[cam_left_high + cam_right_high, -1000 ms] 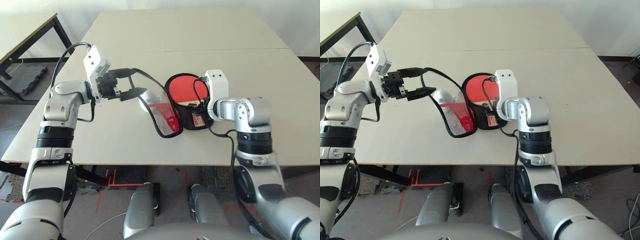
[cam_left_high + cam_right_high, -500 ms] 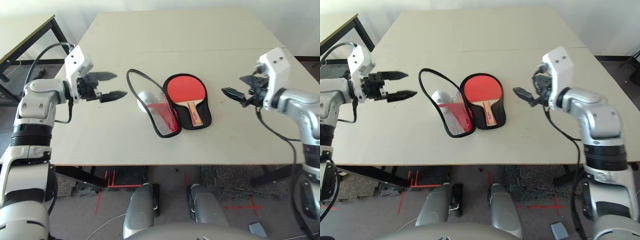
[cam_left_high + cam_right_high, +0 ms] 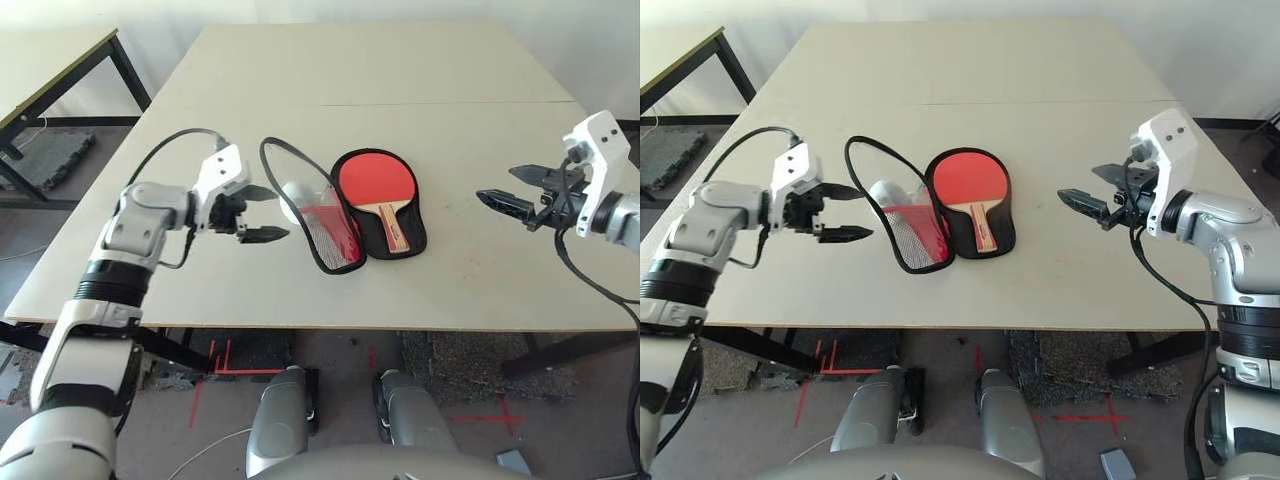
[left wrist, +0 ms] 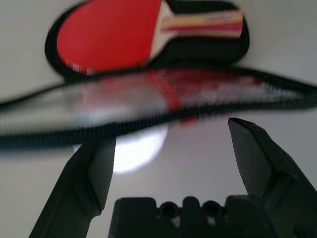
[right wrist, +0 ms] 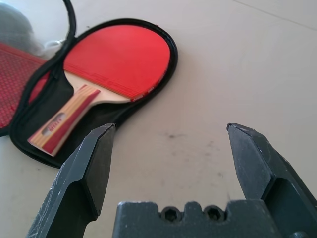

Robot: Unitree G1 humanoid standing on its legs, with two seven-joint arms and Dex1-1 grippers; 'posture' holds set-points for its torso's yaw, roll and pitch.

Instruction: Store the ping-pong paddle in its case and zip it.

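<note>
The ping-pong paddle (image 3: pixel 372 182) lies face up in the open case (image 3: pixel 408 238) at the middle of the table, handle toward me. The case's red mesh-pocket flap (image 3: pixel 325 230) stands tilted up along the paddle's left side, with its black zip edge looping above it. My left gripper (image 3: pixel 283 212) is open just left of the flap, fingers pointing at it and touching nothing; the left wrist view shows the flap (image 4: pixel 163 94) close ahead of the fingers. My right gripper (image 3: pixel 495 184) is open well to the right of the case, above bare table.
The beige table (image 3: pixel 450 120) has a seam running across behind the case. A second table (image 3: pixel 50 60) stands beyond the left corner. The front edge runs close below the case.
The right gripper left the case a second ago, swung out to the right and has since drifted slightly further right. The left gripper pulled away to the left, then came back low beside the flap.
</note>
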